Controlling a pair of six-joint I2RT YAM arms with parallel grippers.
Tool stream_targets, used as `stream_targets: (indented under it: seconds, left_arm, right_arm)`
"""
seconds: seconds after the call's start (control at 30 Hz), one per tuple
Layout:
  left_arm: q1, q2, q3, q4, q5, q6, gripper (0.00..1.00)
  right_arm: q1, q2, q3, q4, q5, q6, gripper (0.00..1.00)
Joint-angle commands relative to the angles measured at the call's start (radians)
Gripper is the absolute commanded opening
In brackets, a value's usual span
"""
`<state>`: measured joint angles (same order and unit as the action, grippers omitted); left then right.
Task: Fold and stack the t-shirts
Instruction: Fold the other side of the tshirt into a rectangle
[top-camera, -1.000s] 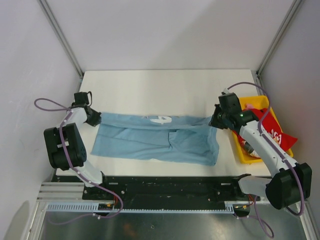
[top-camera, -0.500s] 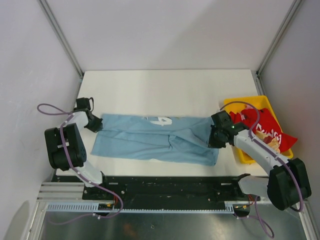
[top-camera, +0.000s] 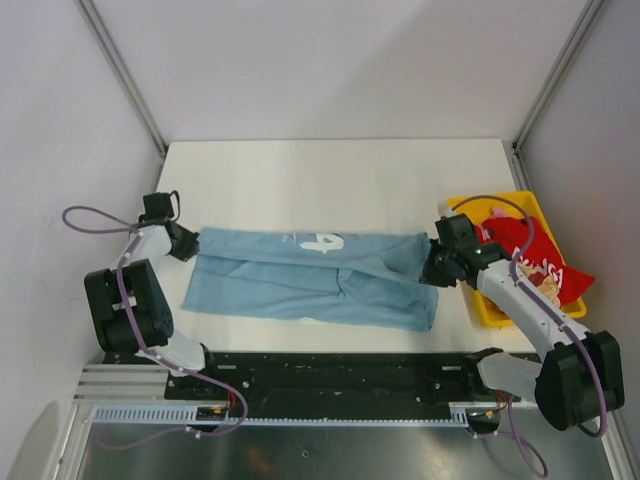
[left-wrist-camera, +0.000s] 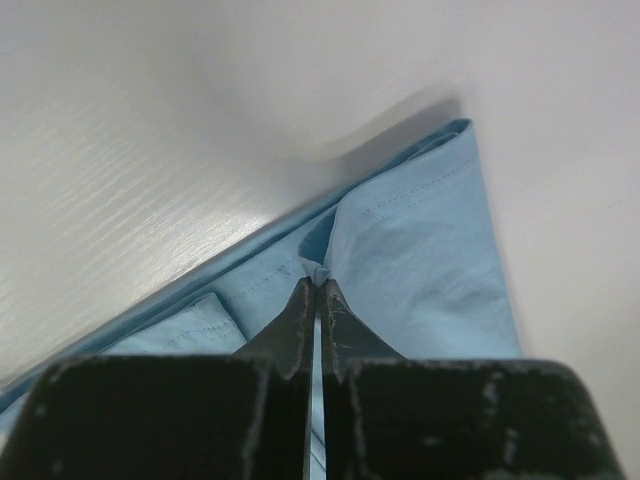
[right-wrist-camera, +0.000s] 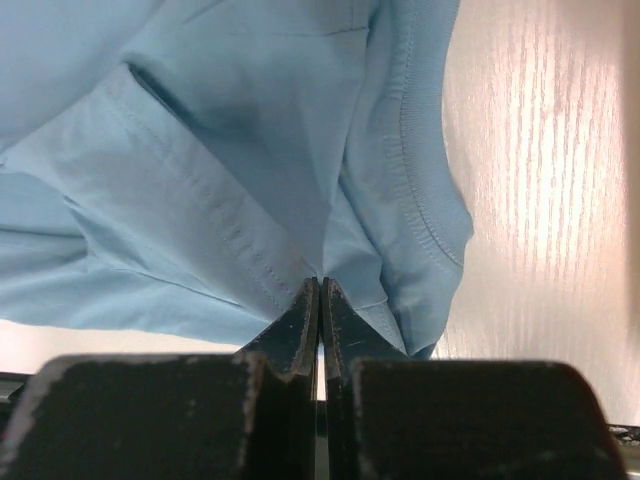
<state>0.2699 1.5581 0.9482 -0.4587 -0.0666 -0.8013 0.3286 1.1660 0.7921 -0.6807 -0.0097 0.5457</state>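
A light blue t-shirt (top-camera: 310, 275) with white lettering lies folded lengthwise across the near half of the table. Its left end is pinched in my left gripper (top-camera: 192, 243), whose jaws are shut on a fold of the blue cloth (left-wrist-camera: 410, 240). On the right end, my right gripper (top-camera: 428, 262) is shut on the blue cloth (right-wrist-camera: 250, 130) as well. A red t-shirt (top-camera: 535, 255) with white lettering is bunched in the yellow bin (top-camera: 478, 302) at the right.
The white table (top-camera: 330, 180) stretches bare behind the shirt. The yellow bin stands at the right table edge beside my right arm. Grey walls and metal posts close in the sides. A black rail runs along the near edge.
My right gripper dipped toward the near edge with the shirt's right end, then came back right and slightly farther. The left gripper barely moved.
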Motion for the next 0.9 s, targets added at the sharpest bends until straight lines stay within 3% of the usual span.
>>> stream_targets:
  seconds: [0.0, 0.2, 0.87]
  left_arm:
    - [0.021, -0.057, -0.019, 0.002, -0.01, 0.033, 0.0]
    - [0.025, -0.047, -0.057, 0.005, -0.011, 0.036, 0.0]
    - [0.026, -0.02, -0.106, 0.031, 0.002, 0.04, 0.0]
  right_arm:
    - [-0.001, -0.055, 0.059, -0.034, -0.023, -0.006, 0.0]
    - [0.044, -0.043, 0.049, -0.05, 0.001, 0.018, 0.0]
    - [0.074, 0.017, -0.153, 0.125, -0.088, 0.056, 0.0]
